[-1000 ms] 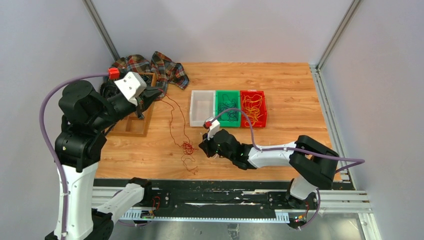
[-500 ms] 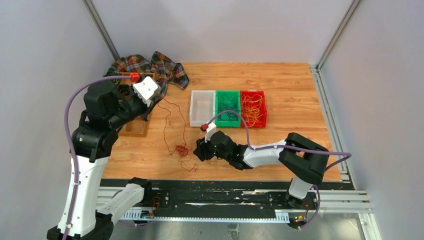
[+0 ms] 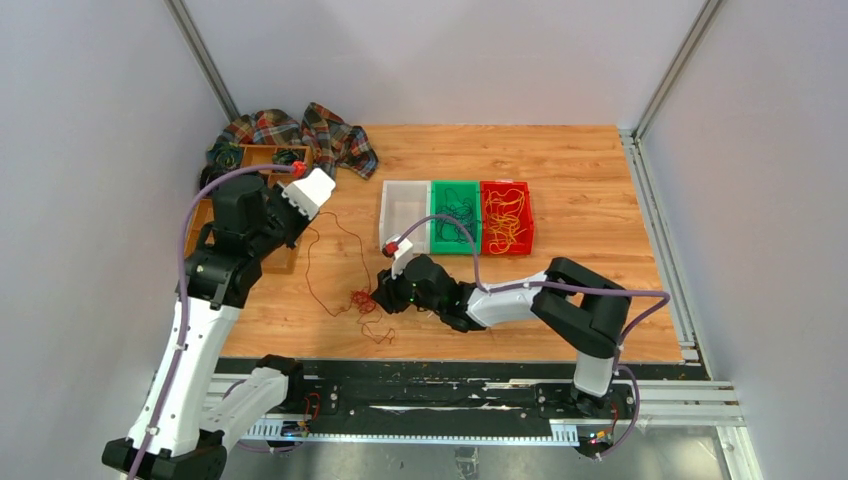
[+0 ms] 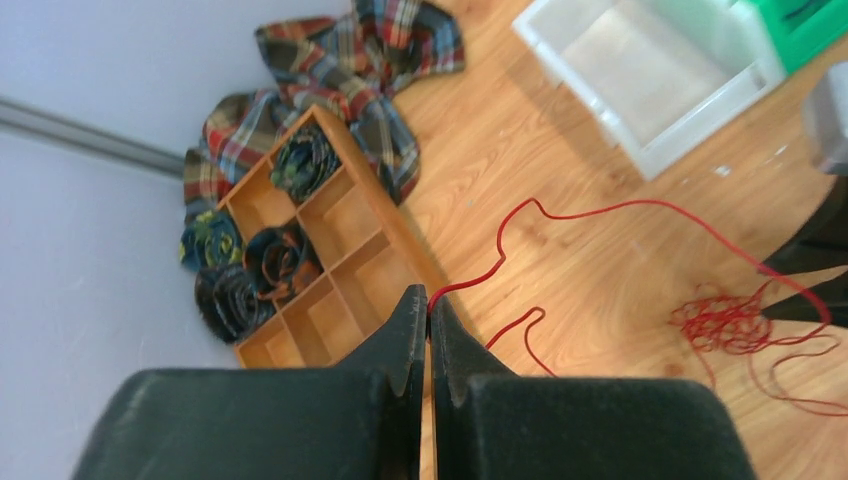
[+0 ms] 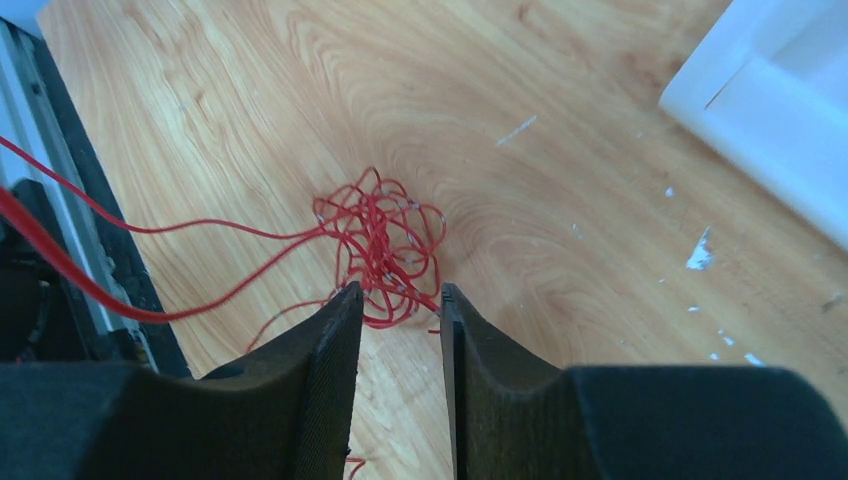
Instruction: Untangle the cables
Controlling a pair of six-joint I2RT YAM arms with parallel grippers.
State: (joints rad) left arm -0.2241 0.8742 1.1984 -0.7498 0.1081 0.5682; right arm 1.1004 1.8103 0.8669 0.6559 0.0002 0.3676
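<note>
A wooden bench (image 3: 560, 170) carries a plaid cloth (image 3: 300, 135) bunched at its far left corner, a compartmented wooden tray (image 4: 340, 250) touching it, with dark coiled rolls (image 4: 280, 262) in some cells, and three bins touching in a row: white bin (image 3: 404, 215), green bin (image 3: 455, 183), red bin (image 3: 530, 215)

Three bins sit side by side on the worktop (image 3: 580, 180): the left bin (image 3: 403, 215), the middle bin (image 3: 456, 185) and the right bin (image 3: 506, 251). Thin cables (image 3: 505, 215) lie in the middle and right ones. A cloth (image 3: 300, 130) lies in the far left corner. A tray (image 4: 330, 290) with rolls (image 4: 280, 262) in it sits just in front of the cloth. A cable knot (image 3: 362, 300) lies near the front, just left of the right tool (image 5: 397, 295). Two strands run from the knot back to the left tool (image 4: 428, 300).
</note>
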